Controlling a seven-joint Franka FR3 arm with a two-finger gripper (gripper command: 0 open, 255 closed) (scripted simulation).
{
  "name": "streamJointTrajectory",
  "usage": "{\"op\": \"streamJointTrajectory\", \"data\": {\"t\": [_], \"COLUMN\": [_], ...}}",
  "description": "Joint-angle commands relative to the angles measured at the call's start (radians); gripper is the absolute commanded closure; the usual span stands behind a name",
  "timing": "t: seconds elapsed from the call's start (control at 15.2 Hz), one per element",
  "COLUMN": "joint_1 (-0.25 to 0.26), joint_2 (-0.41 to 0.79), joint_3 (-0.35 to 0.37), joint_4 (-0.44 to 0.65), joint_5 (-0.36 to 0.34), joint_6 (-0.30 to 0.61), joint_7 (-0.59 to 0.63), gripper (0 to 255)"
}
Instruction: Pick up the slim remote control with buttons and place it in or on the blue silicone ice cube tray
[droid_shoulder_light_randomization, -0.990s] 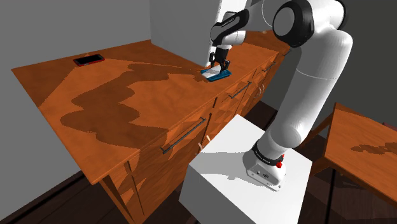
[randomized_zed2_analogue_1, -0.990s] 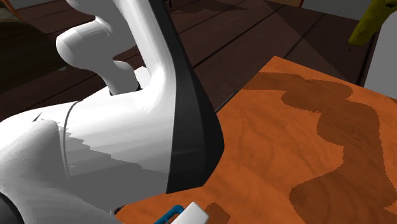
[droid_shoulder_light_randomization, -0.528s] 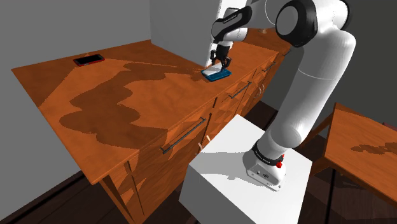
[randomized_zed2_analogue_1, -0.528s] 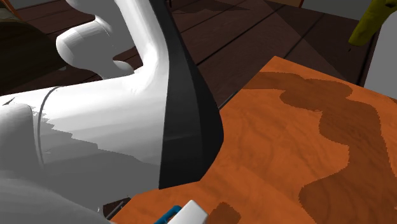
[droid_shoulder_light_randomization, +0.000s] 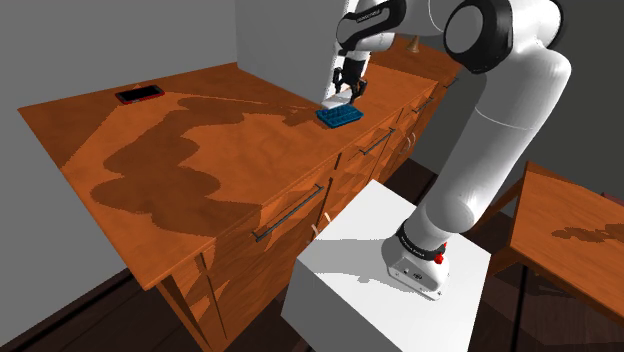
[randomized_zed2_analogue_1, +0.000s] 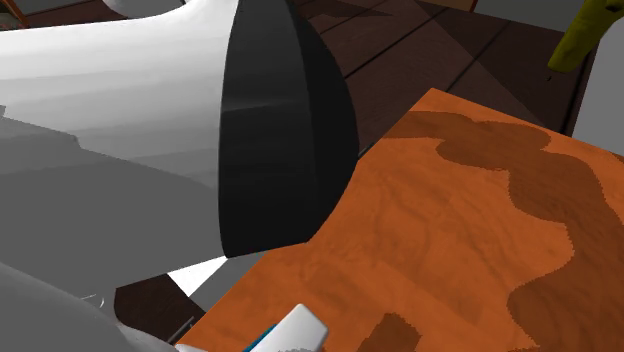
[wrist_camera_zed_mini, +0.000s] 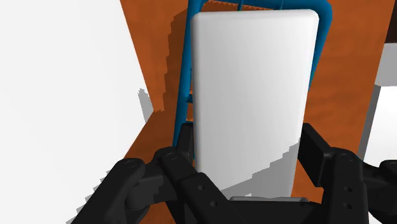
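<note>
The gripper (droid_shoulder_light_randomization: 346, 92) hangs over the far end of the wooden counter (droid_shoulder_light_randomization: 200, 150), toward the shoulder view's right. It is closed on the remote control (droid_shoulder_light_randomization: 336, 101), a plain white slab on which no buttons can be seen. In the wrist view the two black fingers (wrist_camera_zed_mini: 184, 140) stand on both long sides of the remote control (wrist_camera_zed_mini: 254, 95) and press against its near end, so the claw (wrist_camera_zed_mini: 248, 137) grips it.

The blue ice cube tray (droid_shoulder_light_randomization: 341, 118) lies flat on the counter directly under the remote control, near the counter's front edge above the drawers. In the shoulder view the remote control is tilted, and I cannot tell whether its lower end touches the tray. In the wrist view the blue rim (wrist_camera_zed_mini: 186, 70) shows along both sides of the white slab. In the second exterior view a corner of the remote control (randomized_zed2_analogue_1: 300, 328) and a little of the tray (randomized_zed2_analogue_1: 262, 342) appear below the big white arm (randomized_zed2_analogue_1: 120, 120).

Well apart, at the counter's far left corner, lies a flat black device with a red edge (droid_shoulder_light_randomization: 139, 95). The white stand (droid_shoulder_light_randomization: 380, 260) is in front of the drawers, and a second wooden table (droid_shoulder_light_randomization: 570, 225) is to its right.
</note>
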Motion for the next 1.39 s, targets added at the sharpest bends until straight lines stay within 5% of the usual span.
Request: {"op": "streamJointTrajectory", "data": {"t": [0.0,1.32], "joint_1": [0.001,-0.036], "joint_2": [-0.012,0.081], "joint_3": [-0.002,-0.002], "joint_4": [0.015,-0.064], "joint_5": [-0.008,0.058], "joint_6": [-0.026,0.133], "joint_7": [0.004,-0.074], "gripper": [255,255]}}
